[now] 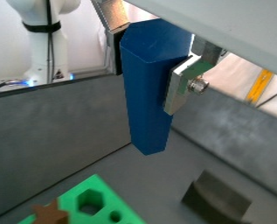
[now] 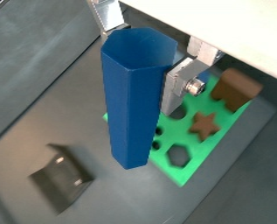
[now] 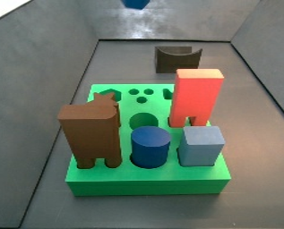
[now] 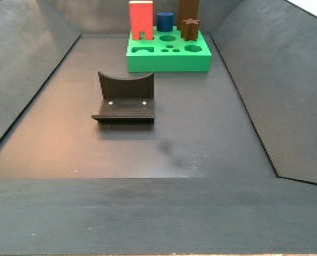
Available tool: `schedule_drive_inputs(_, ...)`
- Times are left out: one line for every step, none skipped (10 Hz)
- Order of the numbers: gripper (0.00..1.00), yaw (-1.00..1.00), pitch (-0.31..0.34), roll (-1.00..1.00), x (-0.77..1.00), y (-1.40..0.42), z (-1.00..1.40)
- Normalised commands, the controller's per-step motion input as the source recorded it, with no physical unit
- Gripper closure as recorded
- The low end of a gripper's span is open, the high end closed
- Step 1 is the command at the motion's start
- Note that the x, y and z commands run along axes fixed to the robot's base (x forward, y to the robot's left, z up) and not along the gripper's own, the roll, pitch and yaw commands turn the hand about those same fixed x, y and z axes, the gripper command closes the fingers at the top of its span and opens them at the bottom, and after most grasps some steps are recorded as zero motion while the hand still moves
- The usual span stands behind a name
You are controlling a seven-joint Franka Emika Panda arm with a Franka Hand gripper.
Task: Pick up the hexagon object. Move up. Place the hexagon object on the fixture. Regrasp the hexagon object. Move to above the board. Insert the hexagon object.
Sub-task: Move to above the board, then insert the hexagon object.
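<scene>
Right up against both wrist cameras you have the hexagon object (image 2: 135,96), hanging upright with its free end pointing down, and the end effector (image 1: 164,66) is clamped on its upper part: one silver finger (image 2: 183,86) lies flat against a side face, while the opposite finger is hidden behind the bar. It is held high above the floor; in a side view only its tip (image 3: 137,4) pokes in at the very top edge, above the far end of the bin. So you can judge the pick-up and the move up as done. The fixture (image 4: 125,99) stands bare on the dark floor, well apart from the board (image 3: 108,175), and the placing on it is already over. The regrasp is done as well; the move above the board and the insertion are left. On the board you can see the red block (image 3: 197,97), the brown block (image 3: 89,132), the blue cylinder (image 3: 150,147) and the light blue cube (image 3: 202,145) already seated, and in a wrist view a hexagonal hole (image 2: 182,152) is open near the board's edge.
</scene>
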Motion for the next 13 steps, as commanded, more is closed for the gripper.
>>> schedule_drive_inputs(1.0, -0.04, -0.222, -1.0, -0.24, 0.03, 0.02)
schedule_drive_inputs(1.0, -0.04, -0.282, -1.0, -0.19, 0.05, 0.02)
schedule_drive_inputs(1.0, -0.04, -0.288, -0.93, -0.18, 0.06, 0.01)
schedule_drive_inputs(1.0, -0.02, -0.248, -0.64, -0.17, 0.07, 0.01)
schedule_drive_inputs(1.0, -0.02, -0.226, -0.51, -0.15, 0.06, 0.01)
schedule_drive_inputs(1.0, 0.0, -0.155, -0.28, -0.11, 0.04, 0.01)
schedule_drive_inputs(1.0, -0.01, -0.126, -0.21, -0.09, 0.03, 0.0)
schedule_drive_inputs(1.0, 0.0, -0.01, 0.0, -0.03, 0.0, -0.11)
schedule_drive_inputs(1.0, 0.0, -0.084, -0.08, -0.14, 0.05, -0.47)
schedule_drive_inputs(1.0, 0.0, -0.08, -0.2, -0.05, 0.15, -0.77)
schedule_drive_inputs(1.0, 0.0, -0.086, -0.19, -0.14, 0.05, -0.78)
schedule_drive_inputs(1.0, 0.0, -0.071, -0.15, -0.17, 0.0, -0.86)
schedule_drive_inputs(1.0, 0.0, -0.044, -0.12, -0.16, 0.0, -0.94)
